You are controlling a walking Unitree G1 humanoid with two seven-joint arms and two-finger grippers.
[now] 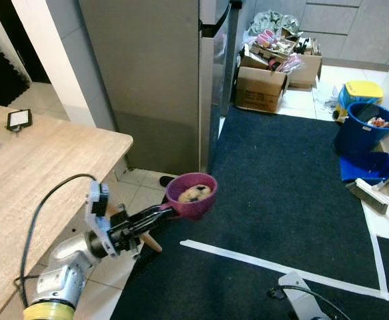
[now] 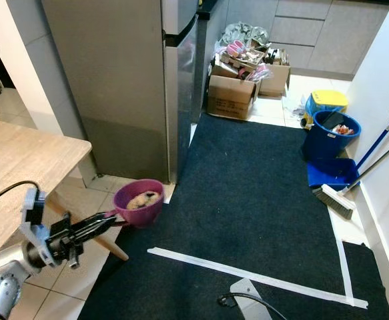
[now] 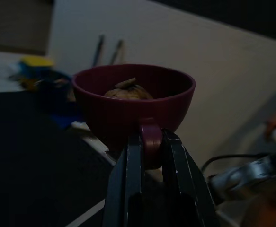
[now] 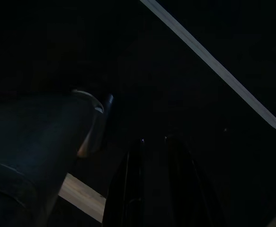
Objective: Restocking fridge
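Step in hand, as judged: carrying stock to the fridge (image 1: pixel 154 80), whose doors stand closed. The left gripper (image 1: pixel 162 210) is clamped on the small handle of a cup (image 1: pixel 191 195), held out level above the edge of the dark carpet (image 1: pixel 281 200), near the fridge's near corner. The cup is round, smooth purple plastic, holding a pale lumpy food. The fridge is flat grey metal with a black handle. The next move likely calls for stepping round to the fridge front and opening a door with the free arm. The right gripper (image 4: pixel 152 189) hangs idle in shade; its fingers stand apart, with nothing between them. A wooden table (image 1: pixel 27 167) stands left.
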